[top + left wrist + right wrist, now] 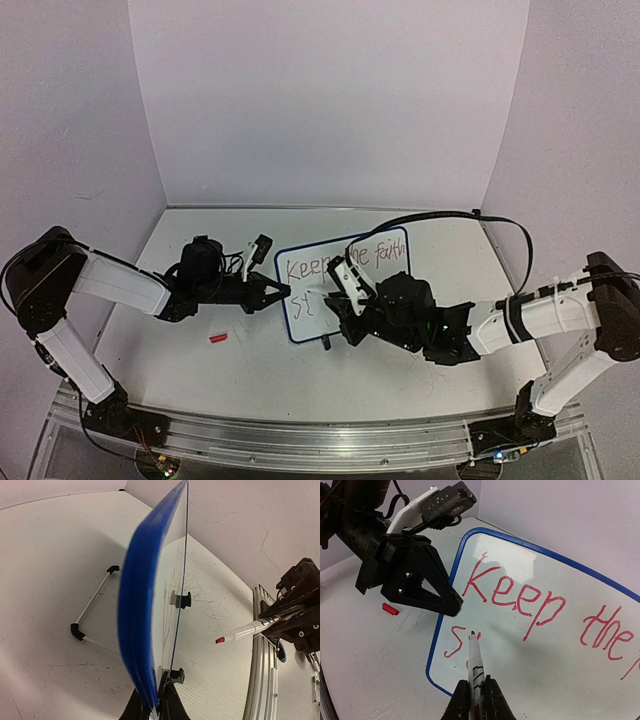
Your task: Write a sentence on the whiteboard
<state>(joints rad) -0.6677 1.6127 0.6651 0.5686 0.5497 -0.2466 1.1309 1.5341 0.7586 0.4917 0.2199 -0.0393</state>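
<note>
Though past "Keep the faith" on line one, barely into line two of the sentence [520,602]: just "s" and perhaps a "t", half hidden by the marker [475,662]. Rest left to write. Left gripper [152,705] clamped on left rim of whiteboard [560,655], at middle of table [250,370]. Right gripper [475,700] pinching marker, tip near that second line.

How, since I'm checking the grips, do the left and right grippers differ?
The left gripper clamps the whiteboard by its blue rim; the right gripper clamps a red-tipped marker. The left gripper sits at the board's side edge; the right gripper aims at its written face. Both are shut.
</note>
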